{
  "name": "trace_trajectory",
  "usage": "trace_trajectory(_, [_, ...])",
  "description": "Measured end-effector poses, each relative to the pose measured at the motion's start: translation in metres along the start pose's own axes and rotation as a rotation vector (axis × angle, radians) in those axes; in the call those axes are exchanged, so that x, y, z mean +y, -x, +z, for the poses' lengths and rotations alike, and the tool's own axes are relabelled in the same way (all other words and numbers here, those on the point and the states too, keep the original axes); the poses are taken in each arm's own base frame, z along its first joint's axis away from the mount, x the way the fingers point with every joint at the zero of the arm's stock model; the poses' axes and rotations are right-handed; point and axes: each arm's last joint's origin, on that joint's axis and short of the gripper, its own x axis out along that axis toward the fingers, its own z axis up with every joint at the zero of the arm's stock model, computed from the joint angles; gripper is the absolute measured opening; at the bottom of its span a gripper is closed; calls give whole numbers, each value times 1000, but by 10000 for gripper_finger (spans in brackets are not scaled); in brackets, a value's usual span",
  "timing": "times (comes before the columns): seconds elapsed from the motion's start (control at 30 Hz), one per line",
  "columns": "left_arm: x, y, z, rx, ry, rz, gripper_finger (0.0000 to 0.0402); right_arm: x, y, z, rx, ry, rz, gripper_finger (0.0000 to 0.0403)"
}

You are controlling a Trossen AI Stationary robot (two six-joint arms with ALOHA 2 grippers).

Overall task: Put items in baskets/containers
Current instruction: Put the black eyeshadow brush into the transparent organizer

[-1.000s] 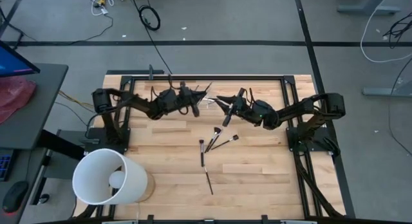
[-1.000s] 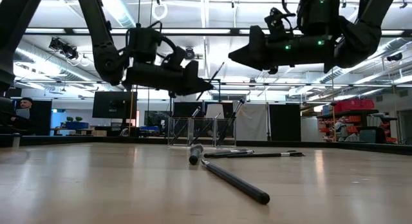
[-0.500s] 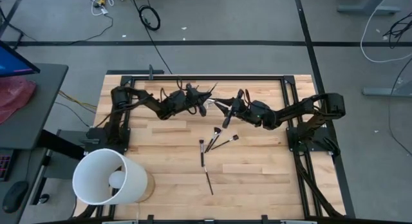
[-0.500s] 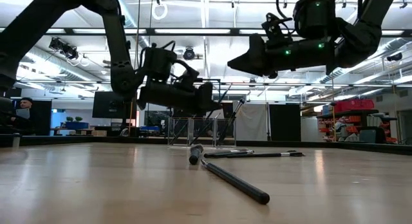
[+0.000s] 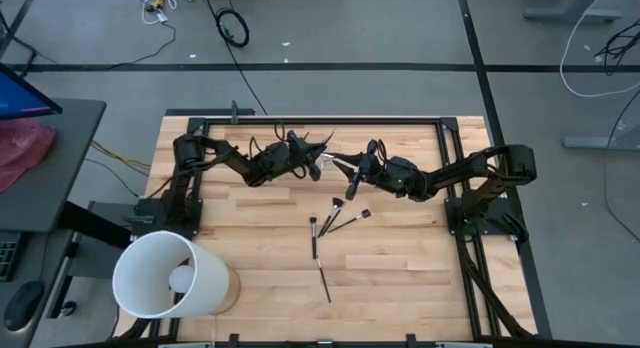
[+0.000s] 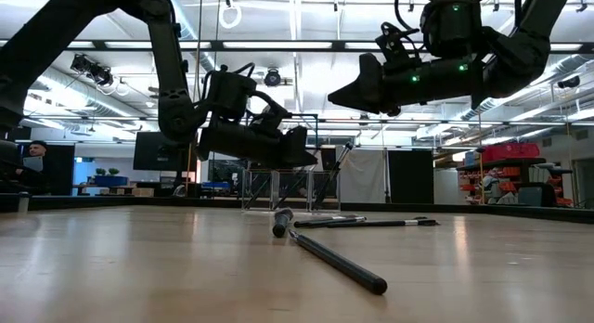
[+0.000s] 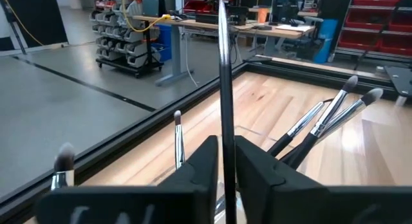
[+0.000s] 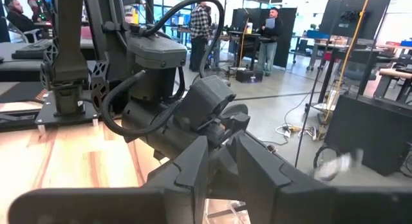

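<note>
1. Nearest the front edge of the wooden table (image 5: 260,278), at its left corner, stands a large white bucket (image 5: 165,276) lying open toward the camera above.
2. A single dark-handled makeup brush (image 5: 323,281) lies alone toward the front; in the low view it is the long dark rod (image 6: 339,259) closest to the lens.
3. Just beyond it lies another brush (image 5: 314,236), roughly in line with the first, its head visible low across the table (image 6: 281,221).
4. Beside that, two more brushes (image 5: 345,220) lie close together at a slant, with a further one (image 5: 336,210) just to the right of them.
5. At the far middle of the table stands the small clear holder (image 6: 290,189), with several brushes (image 7: 325,118) leaning in it, bristle tips up.
6. The left gripper (image 5: 305,164) hangs right over the holder. Its fingers (image 7: 203,163) stand narrowly apart with one upright brush handle (image 7: 224,89) between them; whether they pinch it or have let go cannot be told.
7. The right gripper (image 5: 350,168) hovers near the holder on its other side, well above the table in the low view (image 6: 348,89). Its fingers (image 8: 193,166) are slightly parted with nothing seen between them.
8. People stand in the room beyond (image 8: 201,24).
</note>
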Motion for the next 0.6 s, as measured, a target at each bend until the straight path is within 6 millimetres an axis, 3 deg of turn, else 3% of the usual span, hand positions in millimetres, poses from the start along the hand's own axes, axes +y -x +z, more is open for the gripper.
trace_trajectory(0.23, [0, 0, 0, -7, 3, 0, 102, 0, 0, 0, 0, 0, 0, 87])
trace_trajectory(0.43, [-1, 1, 3, -36, 10, -9, 118, 0, 0, 0, 0, 0, 0, 87])
trace_trajectory(0.6, [-12, 6, 28, -101, -9, -109, 119, 4, 2, -1, 22, 10, 18, 87])
